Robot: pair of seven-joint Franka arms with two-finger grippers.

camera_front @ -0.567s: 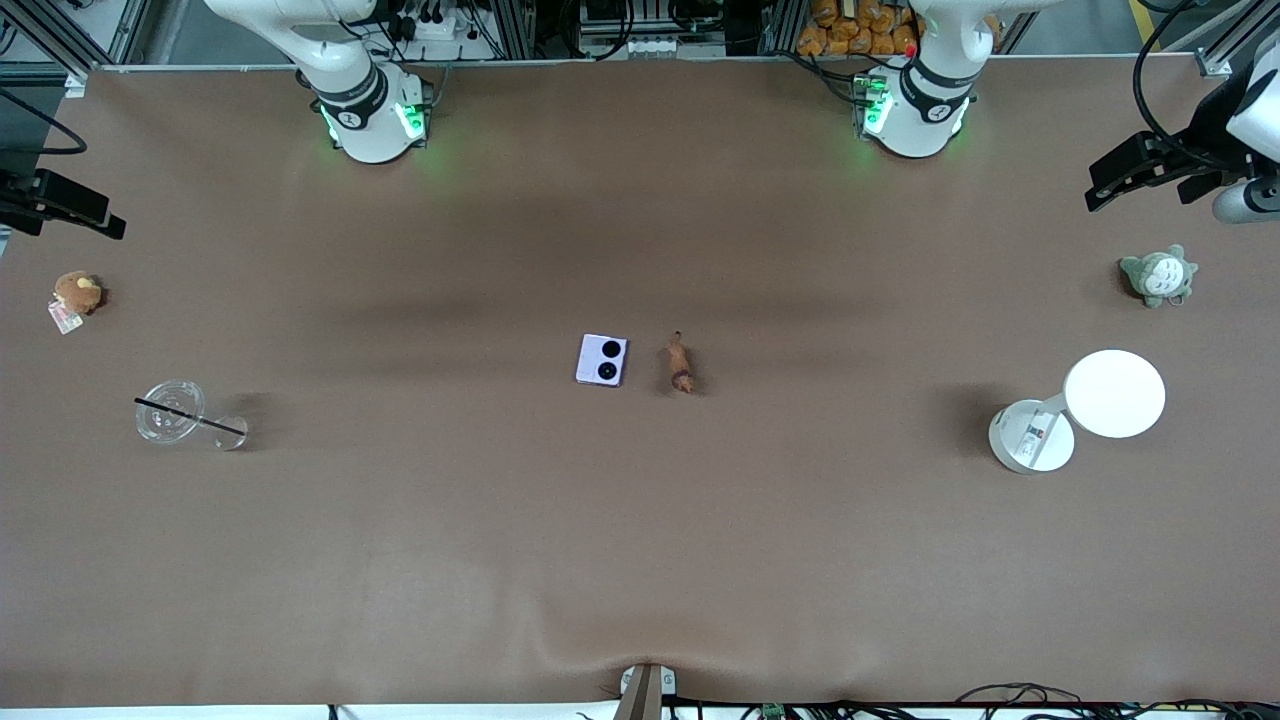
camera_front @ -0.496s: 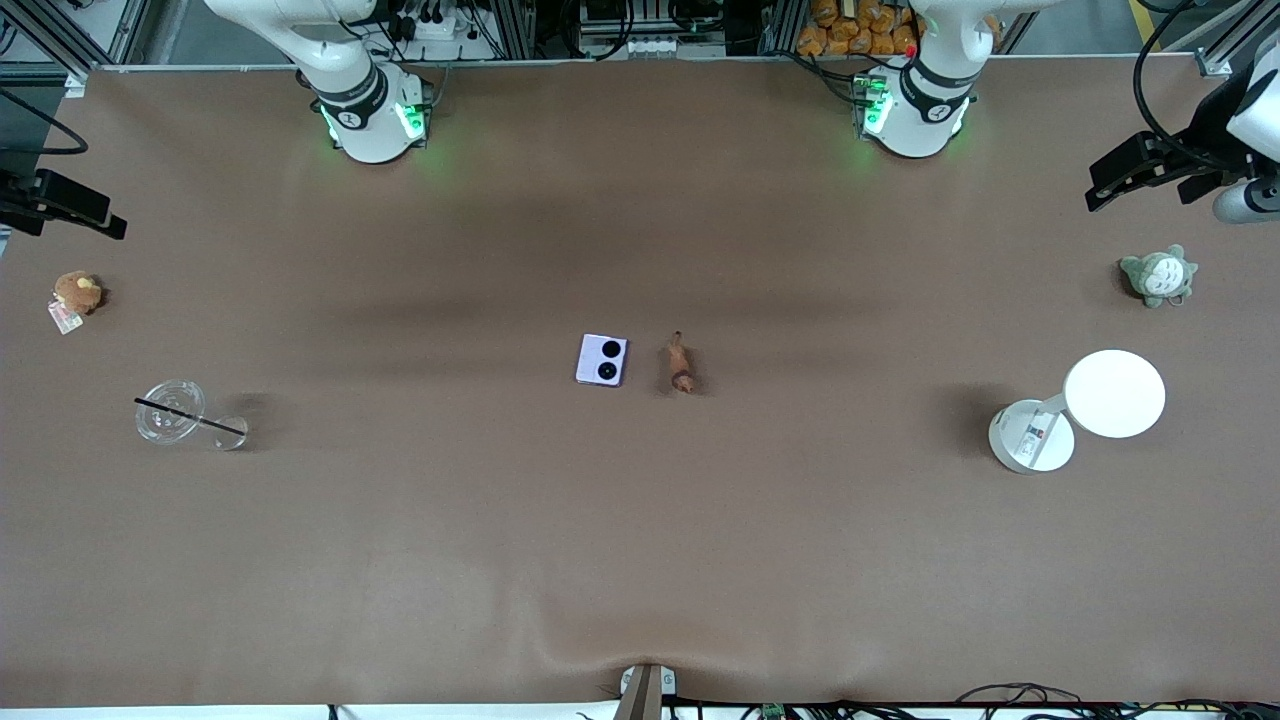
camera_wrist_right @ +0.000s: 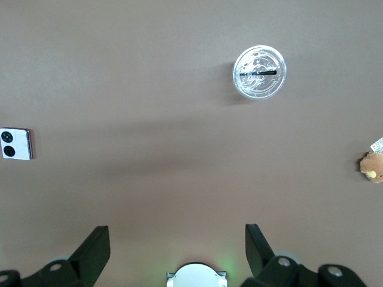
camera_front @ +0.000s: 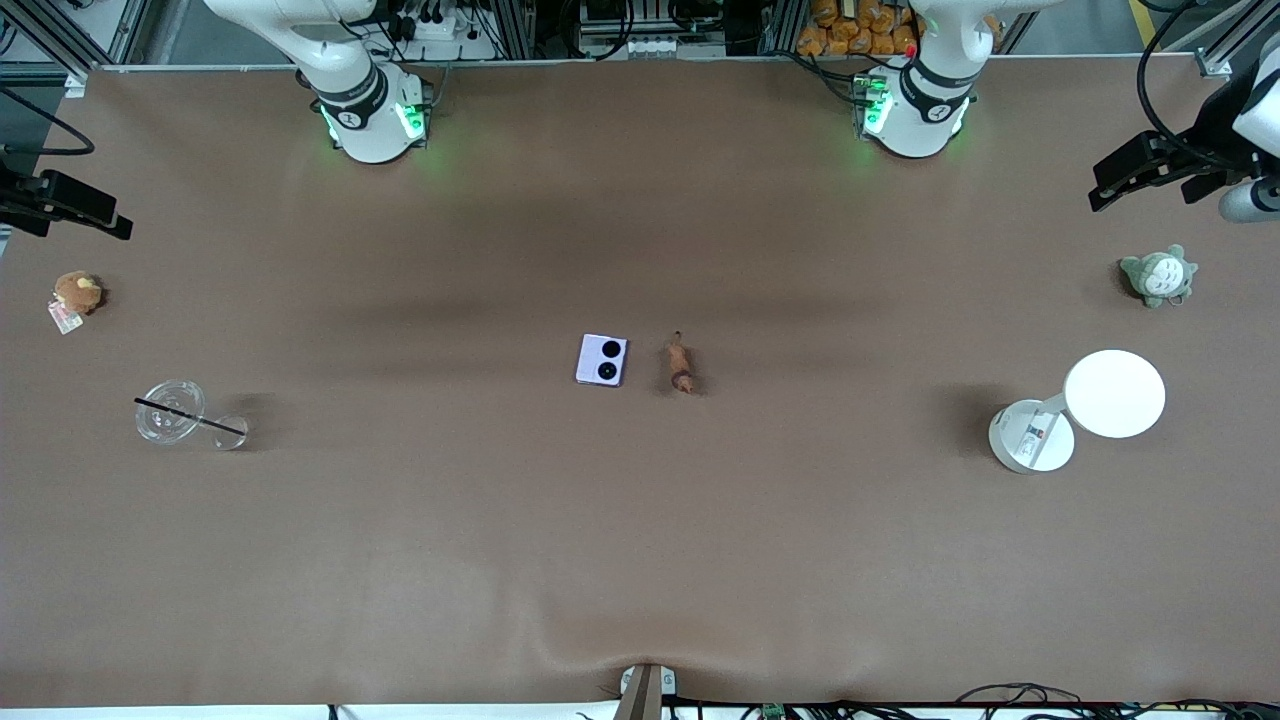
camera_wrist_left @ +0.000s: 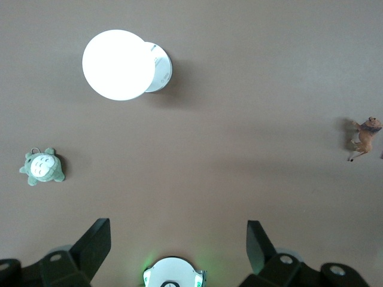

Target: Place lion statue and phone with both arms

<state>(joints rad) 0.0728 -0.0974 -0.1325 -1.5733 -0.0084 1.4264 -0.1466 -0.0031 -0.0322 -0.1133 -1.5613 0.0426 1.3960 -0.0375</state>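
Both grippers drifted slightly, fingers [camera_wrist_left: 96,245] wide, empty

- Your left wrist view looks straight down on the brown tabletop [camera_wrist_left: 239,119] from high up.
- Left gripper [camera_wrist_left: 178,242]: both dark fingers [camera_wrist_left: 96,245] stand wide apart, nothing between them, nothing touched.
- Between the fingers you see a white arm base with a green light [camera_wrist_left: 173,276].
- Lion statue [camera_wrist_left: 364,137]: standing upright at the frame edge, alone, well apart from the gripper.
- White lamp [camera_wrist_left: 116,64]: round white head overlapping its round white base.
- Grey-green plush [camera_wrist_left: 42,167] with a white belly: on the tabletop near the lamp, not touching it.
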